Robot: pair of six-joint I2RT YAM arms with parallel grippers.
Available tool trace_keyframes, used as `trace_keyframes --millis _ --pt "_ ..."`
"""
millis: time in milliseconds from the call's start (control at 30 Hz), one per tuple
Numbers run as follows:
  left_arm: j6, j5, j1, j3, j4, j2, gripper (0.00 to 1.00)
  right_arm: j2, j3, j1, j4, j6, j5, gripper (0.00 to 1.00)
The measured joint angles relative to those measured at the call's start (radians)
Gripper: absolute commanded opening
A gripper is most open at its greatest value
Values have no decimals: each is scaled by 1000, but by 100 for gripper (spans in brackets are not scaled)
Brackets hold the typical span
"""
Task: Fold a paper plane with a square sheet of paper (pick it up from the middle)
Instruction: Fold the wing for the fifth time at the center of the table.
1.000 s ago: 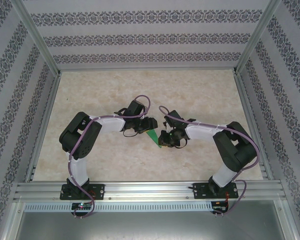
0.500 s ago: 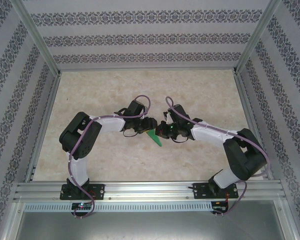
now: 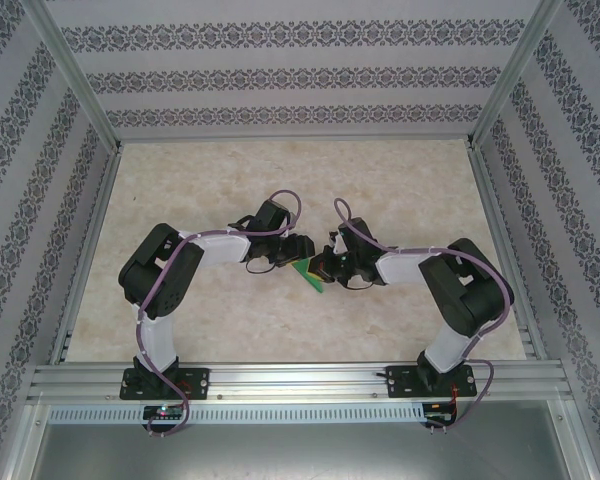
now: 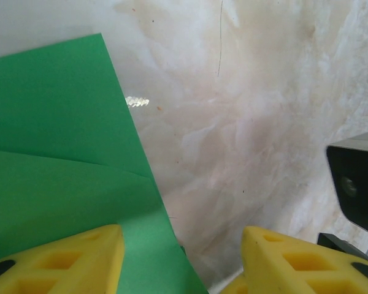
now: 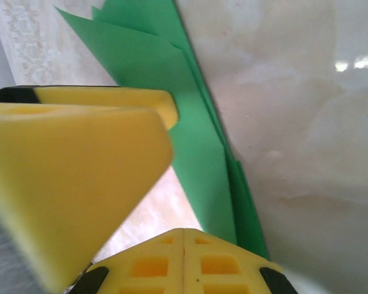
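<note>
Top external, mid-frame: the green paper (image 3: 308,273) lies on the surface (image 3: 280,180), between the left claw (image 3: 291,257) and the right claw (image 3: 326,268). How will it handle? (Mia)

Light and limp, I'd judge. It should slide on that glossy top and crumple under a hard squeeze. (Jon)

And the claws? (Mia)

Left wrist view: the left claw's pads (image 4: 67,260) stand apart, gripping nothing. One is over the paper, whose edge runs down between them, and a crease (image 4: 67,160) crosses it. Right wrist view: the right claw's pads (image 5: 227,263) are pressed together at the bottom edge with nothing visibly between them, and the folded layers pass just to their right. (Jon)

Where to take hold? (Mia)

Probably along the middle, on the stacked layers, where the folds stiffen it, and gently. (Jon)
</note>
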Motion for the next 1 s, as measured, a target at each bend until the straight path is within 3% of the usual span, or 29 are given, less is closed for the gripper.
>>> trace_keyframes --millis 500,1000 --pt "0 0 0 1 -2 0 55 45 -33 -12 43 -42 -50 3" --pt "0 2 -1 5 -18 1 54 -29 30 30 -277 -218 36 5"
